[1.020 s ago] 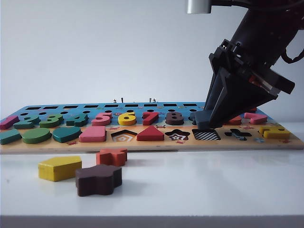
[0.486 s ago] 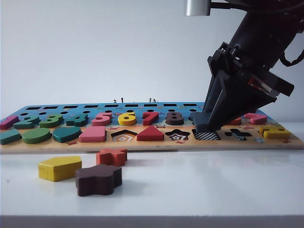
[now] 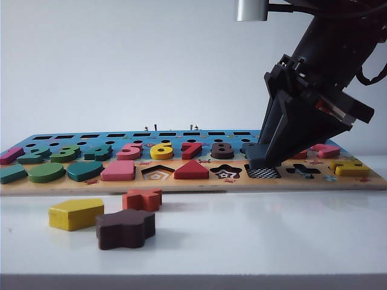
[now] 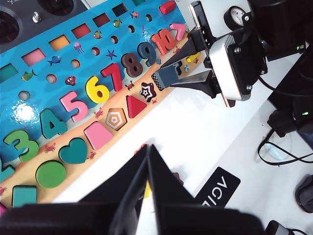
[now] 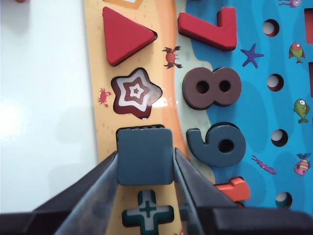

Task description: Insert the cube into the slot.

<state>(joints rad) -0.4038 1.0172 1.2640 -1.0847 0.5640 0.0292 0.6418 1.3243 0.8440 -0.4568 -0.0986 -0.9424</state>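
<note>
Your right gripper (image 3: 264, 158) is down over the wooden puzzle board (image 3: 193, 181), near its right end in the exterior view, with both fingers (image 5: 100, 188) clamped on opposite sides of the cube (image 5: 145, 155). So it's pinching the cube, no doubt there. In the right wrist view the dark block covers almost all of the slot (image 3: 262, 172), with just a thin strip of checkerboard peeking out along the edge toward the star-patterned recess (image 5: 136, 92). From the exterior view the cube (image 3: 261, 154) sits just above the checkered floor, at the slot's back-left corner, and the front part of the floor shows clearly. I can't tell if its lower edge touches the board or hangs just clear of it.

The cross-shaped recess (image 5: 147, 211) is right next door on the other side, and the brown 8 (image 5: 212, 87) and dark 9 (image 5: 219, 144) are just beyond the slot.

Your left gripper (image 4: 147, 166) is off the board, over the white table, and its fingers look pressed together with nothing between them.

Loose on the table (image 3: 242, 235) in front of the board: a yellow pentagon block (image 3: 75, 214), a dark brown flower-shaped block (image 3: 125, 228) and an orange-red block (image 3: 142, 199).
</note>
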